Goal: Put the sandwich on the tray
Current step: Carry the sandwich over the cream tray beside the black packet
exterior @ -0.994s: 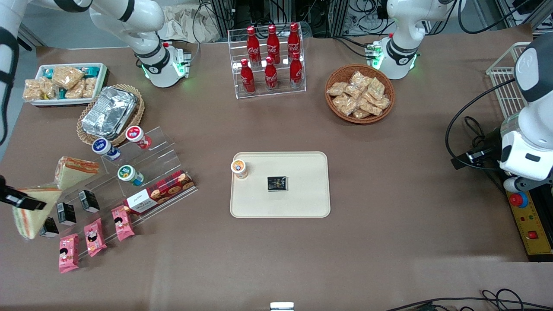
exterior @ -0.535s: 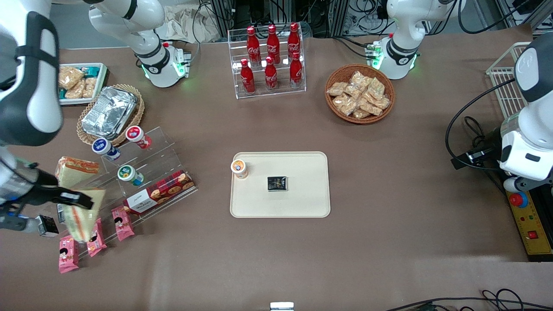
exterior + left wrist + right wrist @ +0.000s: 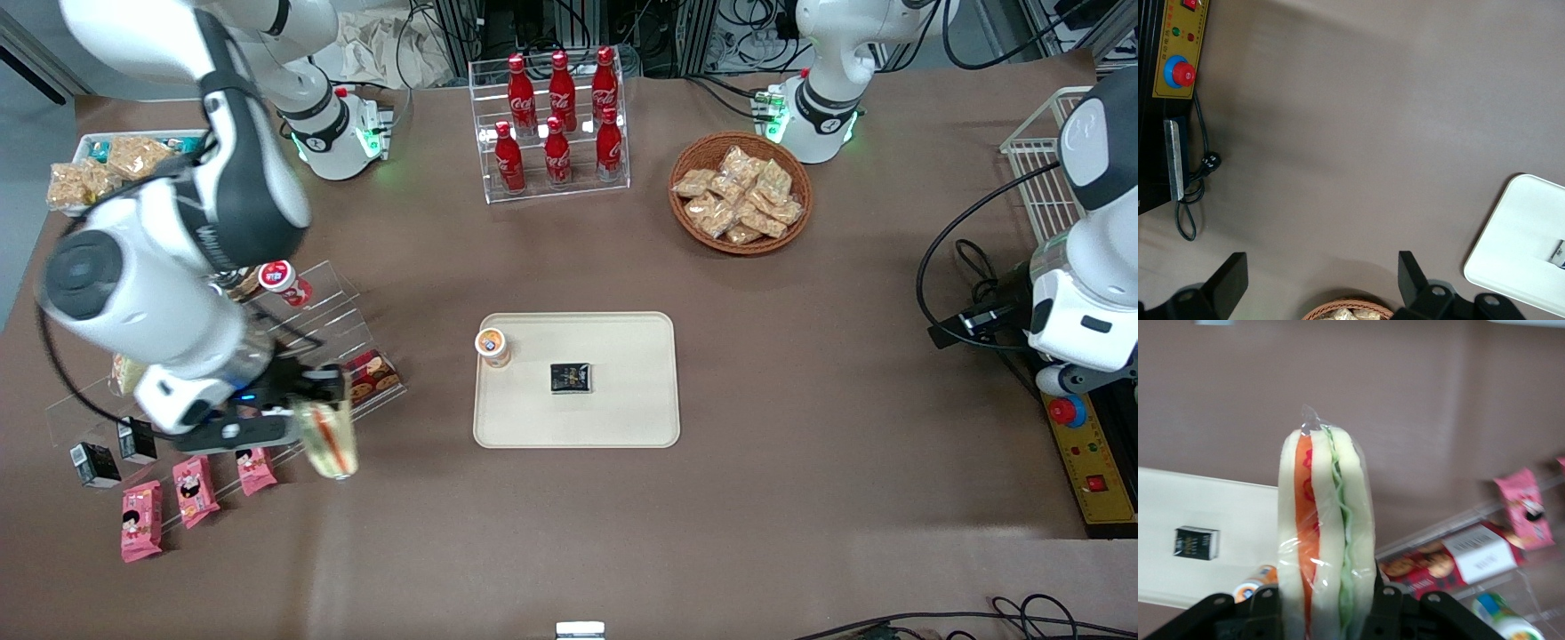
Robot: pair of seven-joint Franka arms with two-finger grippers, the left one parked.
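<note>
My right gripper (image 3: 313, 411) is shut on the sandwich (image 3: 328, 439), a clear-wrapped wedge of white bread with orange and green layers. It hangs above the brown table, just off the front edge of the acrylic shelf, between that shelf and the tray. In the right wrist view the sandwich (image 3: 1325, 533) stands on edge between the gripper (image 3: 1325, 608) fingers, one black finger pressed to each bread face. The cream tray (image 3: 622, 411) lies mid-table, toward the parked arm's end from the gripper. It also shows in the wrist views as the tray (image 3: 1238, 510) and the tray (image 3: 1515, 233).
On the tray sit a small orange-lidded cup (image 3: 491, 346) and a black packet (image 3: 571, 378). The acrylic stepped shelf (image 3: 331, 307) holds a red cookie box (image 3: 376, 374); pink packets (image 3: 190, 490) lie near it. A cola bottle rack (image 3: 555, 120) and wicker snack basket (image 3: 740, 192) stand farther back.
The right arm has swung from the table's end toward the tray, carrying the sandwich over the shelf's front edge. The tray and its items have not moved.
</note>
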